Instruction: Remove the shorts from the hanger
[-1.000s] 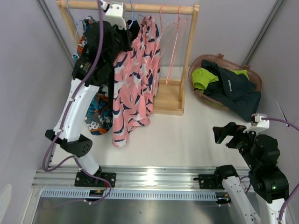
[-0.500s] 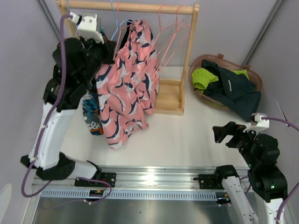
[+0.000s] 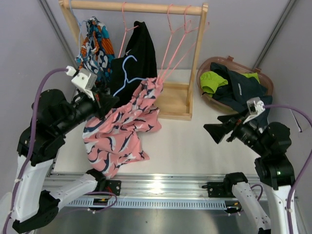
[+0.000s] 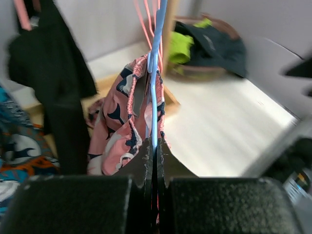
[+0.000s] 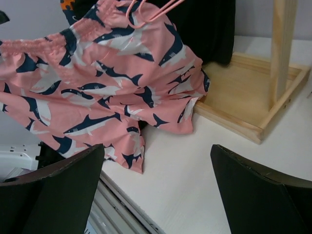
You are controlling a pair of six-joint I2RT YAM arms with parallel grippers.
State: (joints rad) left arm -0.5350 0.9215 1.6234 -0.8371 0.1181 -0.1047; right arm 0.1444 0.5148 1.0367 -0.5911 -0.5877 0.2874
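"Where have the pink shorts [image 3: 122,131] got to?"

"They're off the rail, round about 9 o'clock on the bench [image 3: 195,146]. They're bunched on a blue hanger [image 4: 153,107] with the waistband gathered round its wire. I can't tell whether the hem touches the bench."

"What's got hold of them?"

"The left jaws, at 10 o'clock of the cloth. They're pinched right together on the blue hanger's wire, and the left wrist view shows no gap between them."

"And close by?"

"The black shorts [image 3: 139,48] hang at 12 o'clock from the wooden rack [image 3: 197,58]. The multicolour shorts [image 3: 93,41] are at 11 o'clock, at the rail's left end. Bare pink hangers [image 3: 171,44] lean from the rail down toward the pink waistband."

"What about the other arm?"

"The right jaws sit at 3 o'clock of the pink shorts, well apart from them. They're spread wide with nothing between and face the cloth. Beyond, at 2 o'clock, a brown basket [image 3: 204,68] holds the lime green shorts [image 3: 212,80] and the charcoal shorts [image 3: 246,95]."
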